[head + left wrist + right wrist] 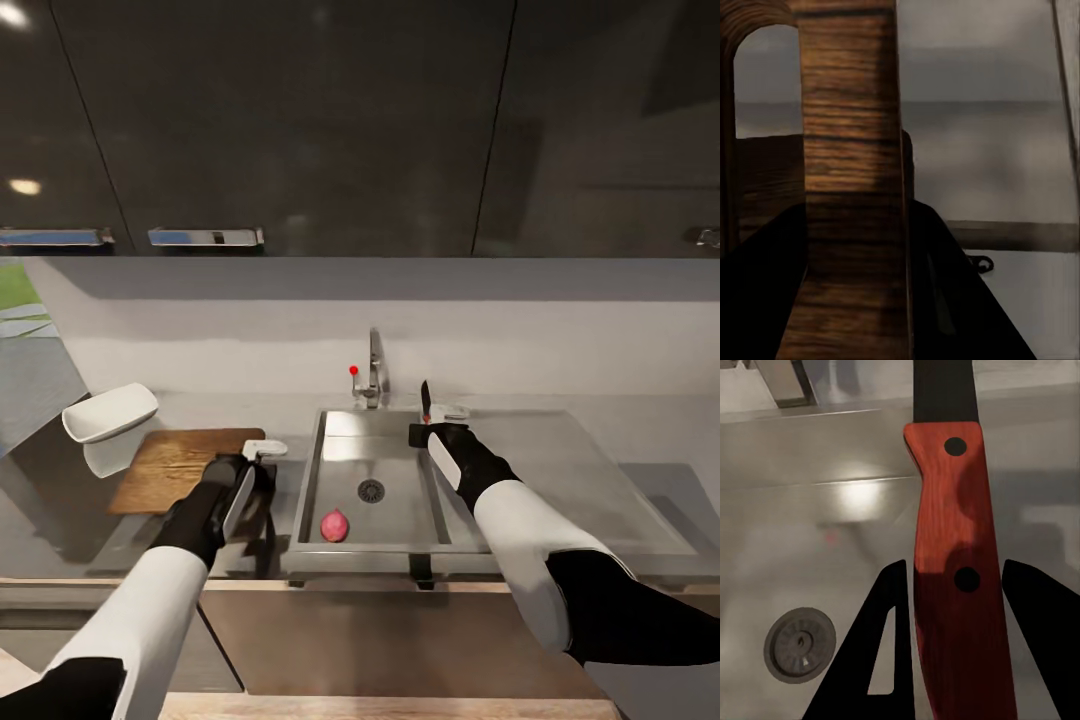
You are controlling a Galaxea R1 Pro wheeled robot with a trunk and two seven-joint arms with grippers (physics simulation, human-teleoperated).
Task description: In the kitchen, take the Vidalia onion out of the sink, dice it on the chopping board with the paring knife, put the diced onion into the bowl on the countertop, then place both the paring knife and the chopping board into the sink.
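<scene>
The Vidalia onion (335, 524), a small pink ball, lies in the sink (395, 455) near the basin's front wall. On the countertop (650, 430) left of the sink lies the brown chopping board (175, 465). My left gripper (262, 455) sits at its right edge; in the left wrist view its dark fingers (945, 300) press both sides of the board (851, 112). The white bowl (110, 412) stands at the board's far left corner. My right gripper (440, 418) is shut on the paring knife (425, 398) over the basin's right rim, blade up, red handle (952, 532) between its fingers (1035, 622).
The chrome faucet (373, 372) with its red knob rises behind the basin, and the round drain (799, 645) lies in its floor. A flat steel drainboard (560, 470) extends right of the basin. Dark wall cabinets (300, 120) hang above the backsplash.
</scene>
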